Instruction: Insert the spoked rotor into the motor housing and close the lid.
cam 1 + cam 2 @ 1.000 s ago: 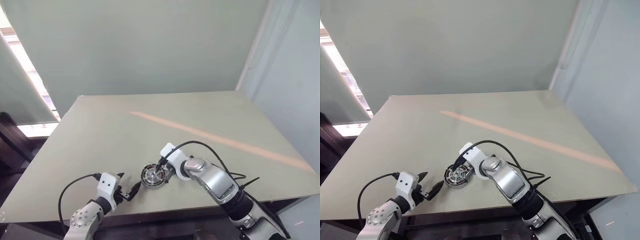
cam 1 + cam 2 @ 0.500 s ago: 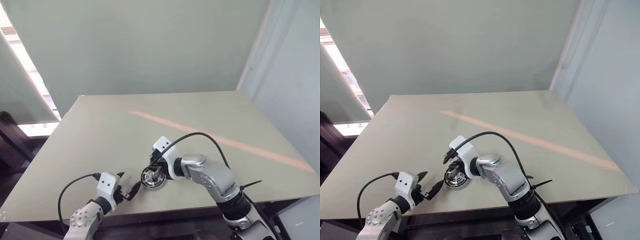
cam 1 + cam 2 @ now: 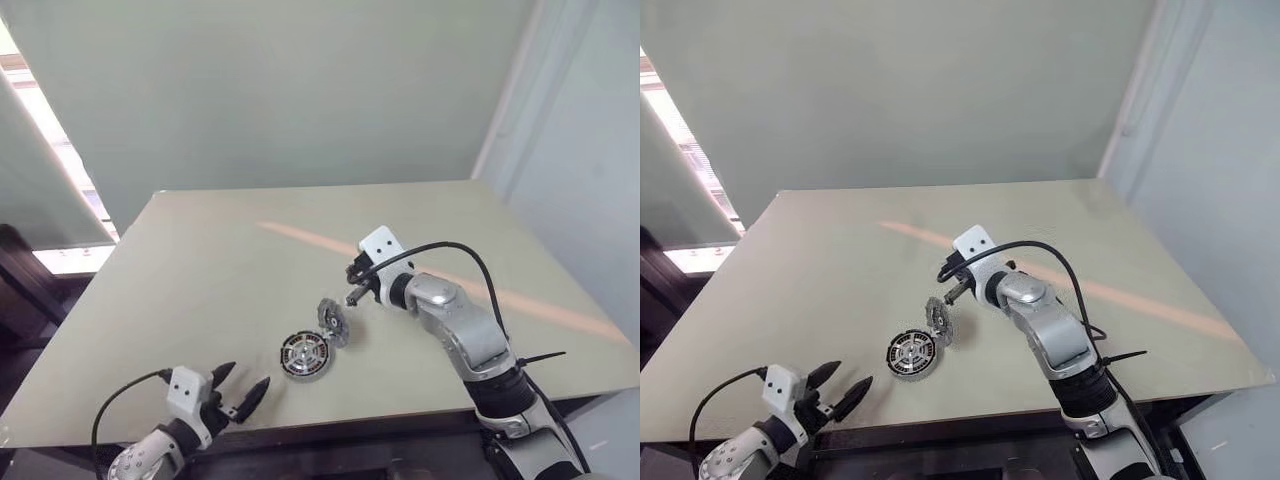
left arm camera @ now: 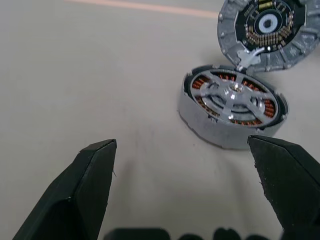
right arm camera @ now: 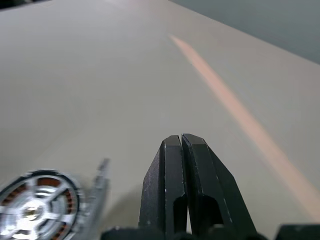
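Though I can read most of the table from the head camera, a few things stay unclear from my seat:

Hard to make out: the part propped beside the motor housing point(image 4: 232, 112) is blurred in the right wrist view, where I see it edge-on as a thin grey sliver; in the left wrist view it is cut off at the frame edge.
Spoked rotor: I see silver spokes point(image 4: 231, 96) lying inside the housing over the copper windings, so the spoked rotor appears seated there; I cannot tell how deep it sits.
Lid point(image 3: 332, 321): a grey toothed disc with a dark inner ring, tilted up on its edge, leaning at the housing's far rim and touching it; not lying over the housing.
Left gripper point(image 3: 243, 392): released, fingers spread wide, low at the near table edge; the housing lies ahead of the gap, nearer one finger, well apart from both.
Right gripper point(image 3: 351, 297): clenched on nothing, fingers pressed together, raised above the table point(image 3: 200, 270); lid and housing sit below and to one side of its tips, clear of them.
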Controlling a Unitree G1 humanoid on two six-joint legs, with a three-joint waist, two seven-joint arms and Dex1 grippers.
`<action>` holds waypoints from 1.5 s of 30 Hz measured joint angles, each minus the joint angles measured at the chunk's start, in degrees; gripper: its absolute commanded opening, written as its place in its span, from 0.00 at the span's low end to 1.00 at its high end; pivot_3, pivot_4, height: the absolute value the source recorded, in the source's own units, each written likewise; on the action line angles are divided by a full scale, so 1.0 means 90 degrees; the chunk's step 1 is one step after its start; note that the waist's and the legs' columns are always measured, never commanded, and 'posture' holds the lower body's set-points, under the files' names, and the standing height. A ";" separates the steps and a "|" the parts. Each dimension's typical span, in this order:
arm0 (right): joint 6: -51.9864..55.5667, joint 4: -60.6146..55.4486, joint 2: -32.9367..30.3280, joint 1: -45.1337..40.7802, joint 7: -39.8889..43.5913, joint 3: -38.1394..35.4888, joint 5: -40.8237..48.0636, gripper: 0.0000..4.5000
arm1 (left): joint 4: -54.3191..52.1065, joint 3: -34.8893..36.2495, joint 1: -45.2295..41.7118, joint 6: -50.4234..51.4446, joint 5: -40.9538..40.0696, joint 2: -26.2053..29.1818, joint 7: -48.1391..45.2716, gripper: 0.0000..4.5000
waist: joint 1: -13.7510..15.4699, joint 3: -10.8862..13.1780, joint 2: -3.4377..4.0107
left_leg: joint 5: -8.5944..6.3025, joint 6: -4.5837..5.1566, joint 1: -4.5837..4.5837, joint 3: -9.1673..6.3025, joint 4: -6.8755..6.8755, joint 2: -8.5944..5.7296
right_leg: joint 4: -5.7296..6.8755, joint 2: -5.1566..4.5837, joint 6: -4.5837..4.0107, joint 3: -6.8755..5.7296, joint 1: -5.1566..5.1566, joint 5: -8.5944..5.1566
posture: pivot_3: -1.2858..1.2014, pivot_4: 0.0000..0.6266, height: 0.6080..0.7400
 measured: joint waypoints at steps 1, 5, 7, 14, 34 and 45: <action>-0.0041 0.0071 -0.0023 0.0022 0.0004 0.0060 -0.0068 0.02 | 0.0000 -0.0008 -0.0003 -0.0003 0.0002 0.0000 0.0001 1.00 | 0.0000 0.0000 0.0000 | 0.0000 0.0000 0.0000 0.0000 0.0001 0.0000 | 0.0000 0.0000 0.0000 0.0000 0.0000 0.0000 | 0.52 0.00 1.00; -0.0140 0.0328 -0.0202 0.0214 0.0160 0.0468 -0.0281 0.02 | -0.0001 -0.0045 -0.0006 -0.0003 0.0012 0.0003 0.0002 1.00 | 0.0003 0.0000 -0.0001 | 0.0000 0.0000 0.0000 0.0000 0.0003 -0.0001 | -0.0001 -0.0001 0.0000 0.0000 0.0002 0.0000 | 0.52 0.00 1.00; -0.0131 0.0407 -0.0247 0.0310 0.0271 0.0618 -0.0330 0.02 | -0.0001 -0.0051 -0.0013 -0.0003 0.0017 0.0020 0.0002 1.00 | 0.0001 0.0000 0.0000 | 0.0000 0.0000 -0.0001 0.0002 0.0004 0.0000 | 0.0000 -0.0001 0.0000 0.0002 0.0002 0.0000 | 0.52 0.00 1.00; 0.0242 0.0258 0.0177 0.0708 0.0674 0.0779 -0.0020 0.02 | -0.0002 -0.0055 -0.0110 -0.0005 0.0026 0.0072 0.0011 1.00 | 0.0001 0.0000 0.0000 | 0.0000 0.0000 0.0000 -0.0002 0.0002 0.0004 | 0.0003 0.0005 0.0000 0.0001 0.0001 0.0000 | 0.52 0.00 1.00; -0.0548 0.1245 0.1068 0.0824 0.0952 0.1112 0.0206 0.93 | -0.0160 -0.0228 -0.0182 -0.0023 0.0121 0.0070 0.0049 1.00 | 0.0001 0.0003 0.0003 | 0.0000 -0.0001 0.0002 -0.0004 0.0005 0.0005 | 0.0003 0.0006 0.0000 -0.0002 0.0000 0.0000 | 0.52 0.00 1.00; -0.0805 0.1248 0.0181 0.0594 0.2670 0.0313 0.1129 1.00 | -0.0486 -0.0327 -0.0103 0.0540 -0.0113 0.0153 -0.0105 0.22 | 0.0001 0.0003 0.0003 | 0.0000 0.0000 0.0004 -0.0005 0.0014 0.0006 | 0.0005 0.0008 0.0000 -0.0003 0.0005 0.0000 | 0.52 0.00 1.00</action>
